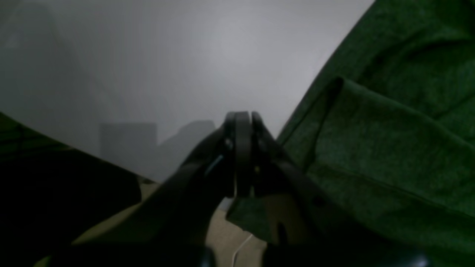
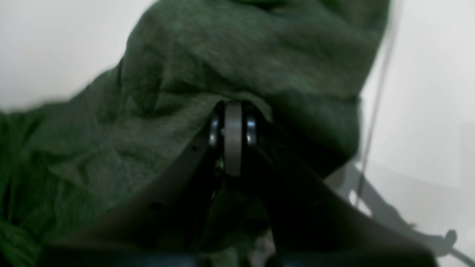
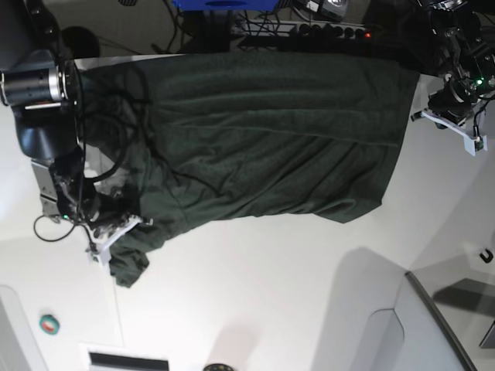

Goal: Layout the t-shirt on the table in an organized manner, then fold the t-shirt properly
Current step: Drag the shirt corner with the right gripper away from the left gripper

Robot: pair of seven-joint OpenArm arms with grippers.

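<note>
The dark green t-shirt (image 3: 263,139) lies spread and wrinkled across the far half of the white table (image 3: 263,301), with one bunched end hanging toward the left (image 3: 128,267). My right gripper (image 3: 116,226) sits at that bunched end. In the right wrist view its fingers (image 2: 233,111) are shut, with shirt cloth (image 2: 222,55) gathered over the tips. My left gripper (image 3: 451,116) is just off the shirt's right corner. In the left wrist view it is shut (image 1: 243,118), the t-shirt (image 1: 389,129) lying beside and under it; no cloth shows between the tips.
A green tape roll (image 3: 49,325) lies at the near left. Cables and a power strip (image 3: 309,31) run behind the table's far edge. A grey raised panel (image 3: 441,325) fills the near right corner, with a small black hook (image 3: 486,255) close by.
</note>
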